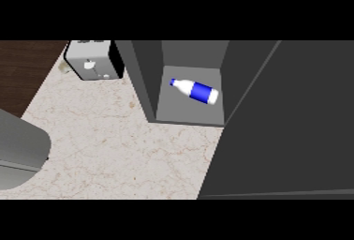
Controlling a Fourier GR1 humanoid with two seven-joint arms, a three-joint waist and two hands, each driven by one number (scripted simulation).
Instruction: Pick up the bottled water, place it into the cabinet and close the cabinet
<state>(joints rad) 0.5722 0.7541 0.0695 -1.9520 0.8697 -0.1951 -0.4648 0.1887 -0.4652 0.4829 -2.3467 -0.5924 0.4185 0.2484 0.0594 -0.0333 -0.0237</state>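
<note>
The bottled water lies on its side on the open cabinet's flat grey floor at one o'clock. Its blue cap points to ten o'clock and a blue label wraps its cylinder. The matte dark door fills three o'clock. A smooth rounded forearm overhangs the veined marble desk at nine o'clock. No hand shows, so I cannot tell the fingers' state.

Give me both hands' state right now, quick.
Left hand: not in view; only a grey forearm shows at the left edge.
Right hand: not in view.
The bottled water lies inside the cabinet, unheld.
</note>
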